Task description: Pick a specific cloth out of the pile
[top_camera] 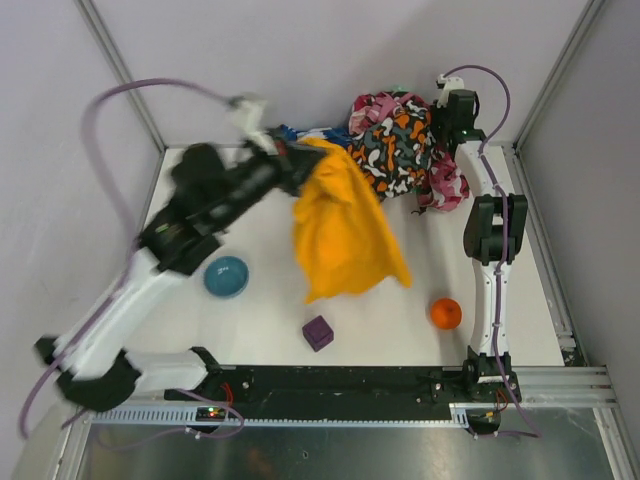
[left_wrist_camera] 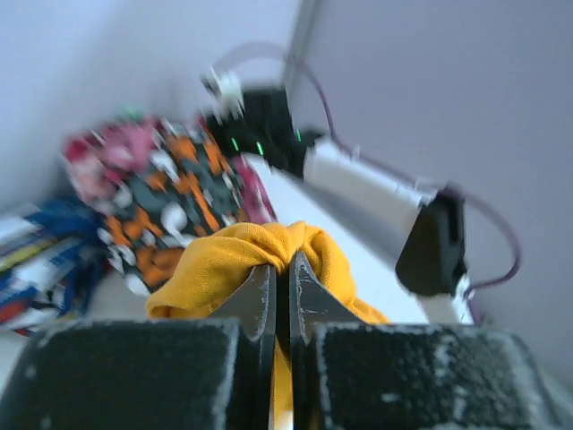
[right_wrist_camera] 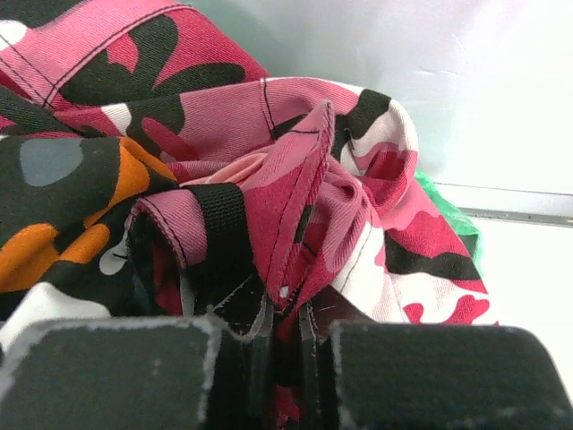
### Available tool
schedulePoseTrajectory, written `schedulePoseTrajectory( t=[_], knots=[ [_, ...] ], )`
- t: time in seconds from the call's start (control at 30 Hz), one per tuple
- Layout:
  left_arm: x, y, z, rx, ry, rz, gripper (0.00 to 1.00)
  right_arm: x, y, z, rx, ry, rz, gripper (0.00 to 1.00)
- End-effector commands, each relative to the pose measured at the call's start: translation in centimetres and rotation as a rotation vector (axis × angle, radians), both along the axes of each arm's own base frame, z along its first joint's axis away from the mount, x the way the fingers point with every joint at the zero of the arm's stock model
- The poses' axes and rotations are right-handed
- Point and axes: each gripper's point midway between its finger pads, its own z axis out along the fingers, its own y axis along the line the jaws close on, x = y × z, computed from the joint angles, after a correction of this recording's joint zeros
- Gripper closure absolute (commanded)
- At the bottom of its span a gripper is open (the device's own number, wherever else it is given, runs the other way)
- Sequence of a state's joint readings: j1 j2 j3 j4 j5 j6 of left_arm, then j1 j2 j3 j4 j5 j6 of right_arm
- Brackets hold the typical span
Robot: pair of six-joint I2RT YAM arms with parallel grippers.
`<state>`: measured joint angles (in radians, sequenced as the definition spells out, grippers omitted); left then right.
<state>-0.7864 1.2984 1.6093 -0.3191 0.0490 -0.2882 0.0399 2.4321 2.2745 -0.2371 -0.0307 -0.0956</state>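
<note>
— Since the mustard cloth hangs in loose folds from one pinched spot, I judge it light, soft and limp. It will drape and trail, not hold a shape. Where is the hold?
— Left tool is clenched on a gathered bunch at the cloth's upper end, and fabric bulges over both fingertips. A bunch like that looks safer than a single thin hem, which could slide out.
— Where does it lie relative to the tool?
— Upper end is in the tool, toward the back of the worktop. The rest falls away toward the middle, with the lower hem between the teal bowl and the orange ball. Cannot tell whether the hem touches the worktop.
— And the pile?
— Just beside the cloth, on its right. Cannot tell whether they touch.
— Other arm?
— Right tool is closed on a fold of the pink camouflage cloth at the pile's right side. It probably pins the heap.
</note>
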Motion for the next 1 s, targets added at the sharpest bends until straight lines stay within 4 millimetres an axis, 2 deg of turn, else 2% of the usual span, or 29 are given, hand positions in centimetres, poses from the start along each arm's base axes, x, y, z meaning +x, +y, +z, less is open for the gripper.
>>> schedulePoseTrajectory(
  t=[0.0, 0.03, 0.1, 0.17, 0.23, 0.3, 0.33, 0.37, 0.47, 0.5, 0.53, 0.63, 0.7, 0.73, 0.87, 0.93, 0.97],
  knots=[
    [-0.8, 9.7, 5.6, -0.066, -0.156, 0.349, 0.99, -1.5, -4.1, -6.2, -0.050, 0.183, -0.138, 1.00],
    [-1.4, 11.4, 6.9, -0.087, -0.185, 0.392, 0.99, -1.7, -4.3, -6.5, -0.059, 0.194, -0.142, 1.00],
    [-2.3, 13.4, 8.4, -0.111, -0.218, 0.437, 0.99, -1.9, -4.5, -6.6, -0.075, 0.210, -0.144, 1.00],
    [-2.8, 14.4, 9.0, -0.122, -0.231, 0.457, 0.99, -2.3, -4.6, -6.4, -0.083, 0.219, -0.144, 1.00],
    [-3.0, 14.9, 9.2, -0.123, -0.233, 0.469, 0.99, -2.7, -4.6, -6.0, -0.085, 0.222, -0.140, 0.94],
    [-3.0, 15.2, 9.1, -0.118, -0.231, 0.481, 0.99, -3.3, -4.2, -4.9, -0.080, 0.215, -0.117, 0.81],
    [-2.9, 15.3, 9.1, -0.115, -0.230, 0.487, 0.99, -3.6, -3.9, -4.5, -0.076, 0.218, -0.098, 0.70],
    [-2.9, 15.4, 9.0, -0.112, -0.229, 0.493, 0.99, -4.0, -3.7, -3.4, -0.072, 0.206, -0.084, 0.62],
    [-2.9, 15.6, 9.1, -0.108, -0.230, 0.504, 0.99, -5.7, -2.9, -0.7, -0.062, 0.192, -0.051, 0.17],
    [-2.9, 15.6, 9.1, -0.106, -0.230, 0.505, 0.99, -6.3, -2.7, 1.1, -0.060, 0.171, -0.046, 0.09],
    [-2.8, 15.6, 9.1, -0.103, -0.231, 0.506, 0.99, -7.1, -2.0, 1.8, -0.051, 0.168, -0.024, 0.05],
    [-2.4, 15.6, 8.8, -0.086, -0.229, 0.525, 0.99, -9.9, -0.5, 7.2, -0.008, 0.084, -0.002, 0.01],
    [-1.6, 15.9, 8.3, -0.067, -0.219, 0.564, 0.99, -12.3, 0.6, 9.2, 0.034, 0.044, 0.005, 0.01],
    [-1.1, 15.9, 7.7, -0.050, -0.209, 0.586, 0.99, -13.5, 1.1, 11.6, 0.065, -0.010, 0.007, 0.01],
    [1.4, 15.6, 4.8, 0.037, -0.161, 0.674, 0.99, -18.6, 3.0, 16.1, 0.179, -0.128, 0.045, 0.01],
    [2.9, 15.5, 3.3, 0.092, -0.139, 0.722, 0.99, -21.1, 4.1, 17.5, 0.199, -0.182, 0.091, 0.01],
    [3.6, 15.6, 2.6, 0.116, -0.129, 0.753, 0.99, -22.2, 4.7, 17.5, 0.199, -0.189, 0.115, 0.01]
  ],
)
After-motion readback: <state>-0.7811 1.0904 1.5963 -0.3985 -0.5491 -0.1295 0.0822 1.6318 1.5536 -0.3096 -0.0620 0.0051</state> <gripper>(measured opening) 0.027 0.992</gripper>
